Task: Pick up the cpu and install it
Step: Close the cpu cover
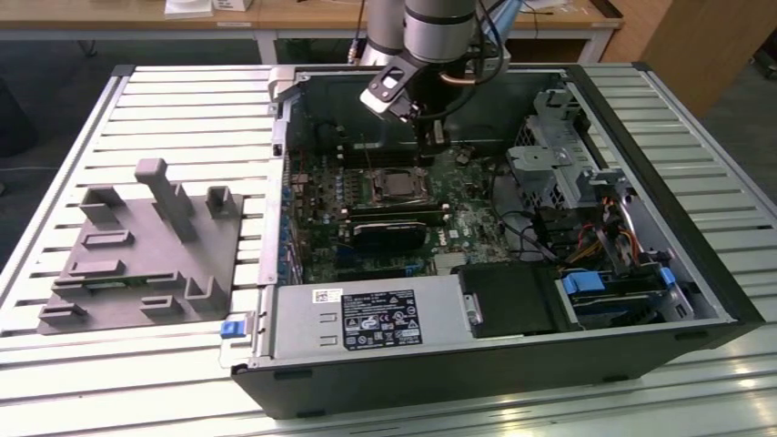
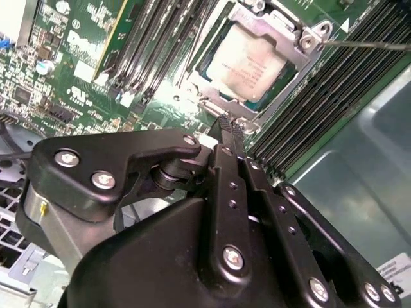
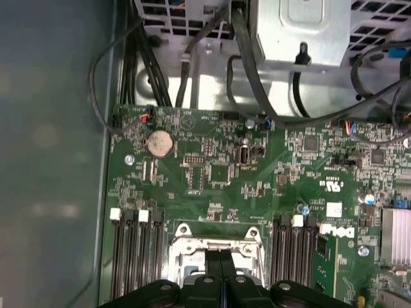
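Note:
The cpu [image 2: 247, 61], a small square chip with a dull silver top, lies flat in the motherboard socket, with the metal socket frame [image 2: 302, 38] around its edges. In the exterior view the cpu [image 1: 395, 185] sits mid-board inside the open computer case. My gripper [image 1: 432, 157] hangs just above the board at the socket's far edge. Its two black fingers are pressed together with nothing between them, and in the second wrist view the gripper [image 2: 230, 125] tips sit just off the frame's corner. In the first wrist view the gripper [image 3: 221, 255] covers part of the socket frame [image 3: 192, 244].
The open case [image 1: 716, 300] lies on a slatted metal table [image 1: 182, 109]. A grey plastic fixture [image 1: 134, 255] stands at the exterior view's left. Memory slots [image 3: 138, 256] flank the socket. A power supply [image 1: 364, 319], drive cage [image 1: 559, 155] and cables [image 1: 595, 237] crowd the case.

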Robot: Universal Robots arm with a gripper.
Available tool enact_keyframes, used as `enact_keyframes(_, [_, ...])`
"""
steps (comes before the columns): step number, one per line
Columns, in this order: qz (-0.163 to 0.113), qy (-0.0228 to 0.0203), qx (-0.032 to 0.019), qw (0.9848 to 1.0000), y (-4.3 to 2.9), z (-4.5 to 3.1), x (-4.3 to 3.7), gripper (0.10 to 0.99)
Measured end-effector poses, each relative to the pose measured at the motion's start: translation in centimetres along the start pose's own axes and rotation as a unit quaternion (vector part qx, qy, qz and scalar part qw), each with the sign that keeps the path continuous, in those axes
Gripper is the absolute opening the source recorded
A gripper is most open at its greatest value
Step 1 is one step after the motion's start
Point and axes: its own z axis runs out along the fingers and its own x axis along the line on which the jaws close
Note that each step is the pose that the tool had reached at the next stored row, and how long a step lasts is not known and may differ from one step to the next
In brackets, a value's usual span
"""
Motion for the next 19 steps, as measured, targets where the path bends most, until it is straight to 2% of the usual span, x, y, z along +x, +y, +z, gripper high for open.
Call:
enact_keyframes(5, [0.0,0.0001,0.0018,1.0,-0.98,0.13,0.04,0.106])
enact_keyframes(11, [0.0,0.0001,0.002,1.0,-1.64,0.35,-0.06,0.106])
enact_keyframes(19, [0.0,0.0001,0.0027,1.0,-3.11,0.85,0.0,0.106])
